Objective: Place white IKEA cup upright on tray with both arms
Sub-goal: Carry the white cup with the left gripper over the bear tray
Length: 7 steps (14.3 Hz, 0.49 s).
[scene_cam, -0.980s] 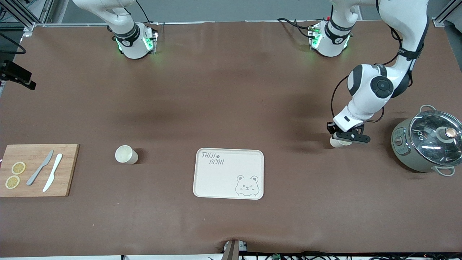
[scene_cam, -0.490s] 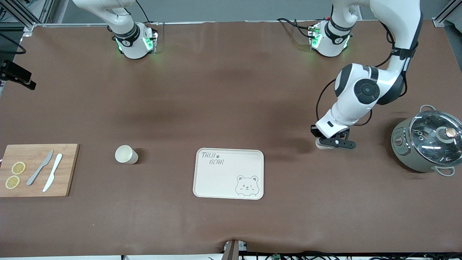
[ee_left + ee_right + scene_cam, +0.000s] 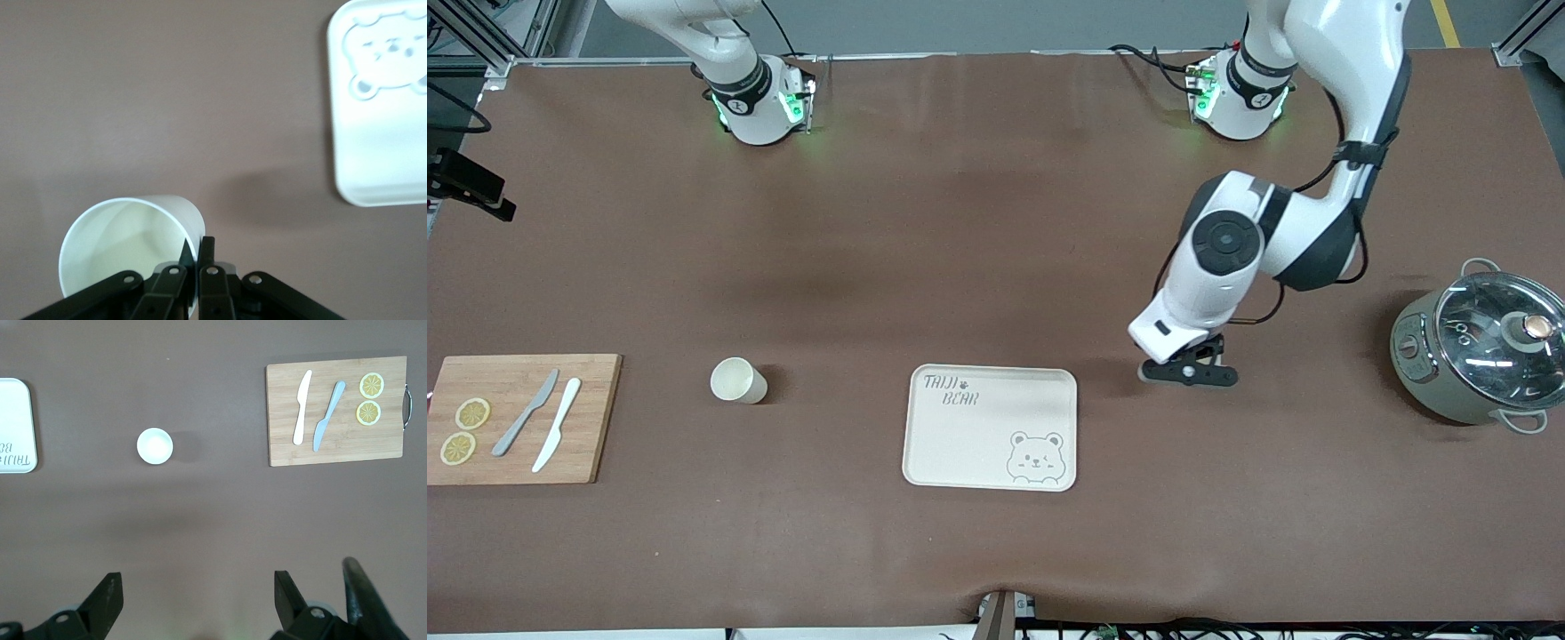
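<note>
Left wrist view: a white cup (image 3: 130, 250) is pinched at its rim by the left hand (image 3: 198, 257) — one finger inside the wall, one outside, closed on it. Rim grip keeps the mouth up, which suits an upright set-down.

In the front view the left hand (image 3: 1190, 372) hangs over bare surface (image 3: 978, 222), just off the tray's edge toward the left arm's end; the cup it carries is almost hidden under the wrist, so I can't say how high it sits. The tray (image 3: 960, 444) is unloaded, bear drawing and lettering both uncovered, so the whole floor is open for placing.

A second white cup (image 3: 737, 380) stands upright on the surface, between the tray and the bamboo cutting board (image 3: 596, 418), toward the right arm's end — my guess is it's the right arm's job.

Right hand (image 3: 197, 600) waits high over the surface, fingers spread apart, holding nothing; its camera looks down on that second cup.

Cutting board carries two knives and two lemon slices. A lidded pot (image 3: 1476, 356) sits toward the left arm's end, well clear of the tray.
</note>
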{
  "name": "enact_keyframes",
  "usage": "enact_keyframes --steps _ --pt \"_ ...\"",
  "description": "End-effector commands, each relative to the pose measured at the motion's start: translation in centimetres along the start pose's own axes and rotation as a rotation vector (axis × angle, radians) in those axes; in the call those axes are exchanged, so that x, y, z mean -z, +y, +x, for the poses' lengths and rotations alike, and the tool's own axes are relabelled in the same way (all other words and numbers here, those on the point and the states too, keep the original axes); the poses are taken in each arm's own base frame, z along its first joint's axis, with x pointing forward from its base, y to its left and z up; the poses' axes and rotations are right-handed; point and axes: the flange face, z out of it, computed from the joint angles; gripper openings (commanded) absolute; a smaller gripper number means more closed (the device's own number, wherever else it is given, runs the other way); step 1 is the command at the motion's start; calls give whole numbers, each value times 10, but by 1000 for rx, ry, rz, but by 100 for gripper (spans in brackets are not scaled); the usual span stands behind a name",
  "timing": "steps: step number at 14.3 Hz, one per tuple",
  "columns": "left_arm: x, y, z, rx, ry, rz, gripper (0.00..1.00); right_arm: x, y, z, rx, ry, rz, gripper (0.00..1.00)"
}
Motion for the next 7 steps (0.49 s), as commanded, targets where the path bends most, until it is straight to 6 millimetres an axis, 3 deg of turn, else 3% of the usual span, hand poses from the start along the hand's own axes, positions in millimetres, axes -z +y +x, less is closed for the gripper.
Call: enact_keyframes --steps 1,7 --pt "-9 25 18 14 5 26 0 5 1 1 -8 6 0 100" --pt "-22 67 44 35 20 106 0 4 1 1 -9 6 -3 100"
